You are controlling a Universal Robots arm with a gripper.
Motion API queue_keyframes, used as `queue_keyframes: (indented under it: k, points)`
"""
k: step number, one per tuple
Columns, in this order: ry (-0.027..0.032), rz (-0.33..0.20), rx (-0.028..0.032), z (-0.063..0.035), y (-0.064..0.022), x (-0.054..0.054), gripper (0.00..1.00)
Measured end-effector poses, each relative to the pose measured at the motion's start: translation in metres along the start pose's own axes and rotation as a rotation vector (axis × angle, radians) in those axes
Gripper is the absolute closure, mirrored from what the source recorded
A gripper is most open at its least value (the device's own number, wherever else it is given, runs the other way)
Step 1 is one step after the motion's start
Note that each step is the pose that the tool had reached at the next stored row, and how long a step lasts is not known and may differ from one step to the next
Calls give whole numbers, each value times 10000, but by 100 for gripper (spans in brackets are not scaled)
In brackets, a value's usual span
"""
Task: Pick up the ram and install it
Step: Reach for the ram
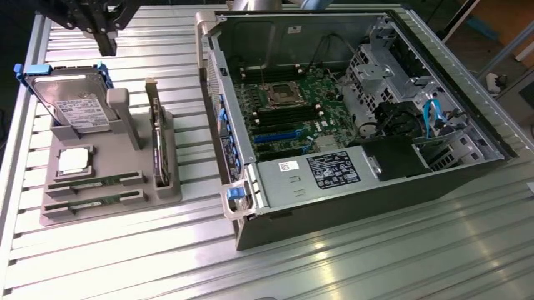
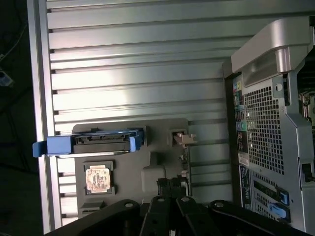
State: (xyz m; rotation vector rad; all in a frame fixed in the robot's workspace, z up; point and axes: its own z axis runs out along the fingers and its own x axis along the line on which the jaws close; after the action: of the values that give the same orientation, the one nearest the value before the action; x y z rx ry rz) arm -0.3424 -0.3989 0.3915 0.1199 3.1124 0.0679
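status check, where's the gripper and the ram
Gripper shut, empty, raised near the hard drive. Ram lying in grey holder, untouched. Nothing on top of it.

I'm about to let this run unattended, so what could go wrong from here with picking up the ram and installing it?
1. The gripper is shut, up by the hard drive; travelling low toward the ram might clip the drive or the upright expansion card.
2. The ram lies recessed in the holder, so a grip could slip.

Narrow bare gap between tray (image 1: 125,164) and case (image 1: 376,200)
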Motion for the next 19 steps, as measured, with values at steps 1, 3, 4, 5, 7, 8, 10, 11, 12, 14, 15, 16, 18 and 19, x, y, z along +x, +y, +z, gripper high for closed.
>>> queue_keyframes:
  k: [1, 3, 4, 5, 7, 8, 10, 11, 12, 14, 15, 16, 18, 19]
  points:
    - [0, 1, 0, 0, -2, 31, 89]
    - [-1, 2, 0, -1, -7, 87, 89]
    - [-1, 3, -1, -1, -9, 114, 89]
    - [-1, 3, -1, -1, -11, 142, 89]
    - [0, 5, 0, -2, -15, 195, 89]
    - [0, 6, 0, -3, -17, 218, 89]
    - [0, 8, 0, -3, -20, 257, 89]
    - [-1, 8, 0, -3, -21, 272, 89]
    - [0, 8, 0, -3, -22, 283, 89]
    - [-1, 8, -1, -3, -23, 294, 89]
    - [-1, 7, -1, -3, -23, 294, 89]
    - [0, 7, 0, -3, -23, 294, 89]
    - [0, 7, 0, -3, -23, 294, 89]
    - [0, 7, 0, -4, -23, 295, 89]
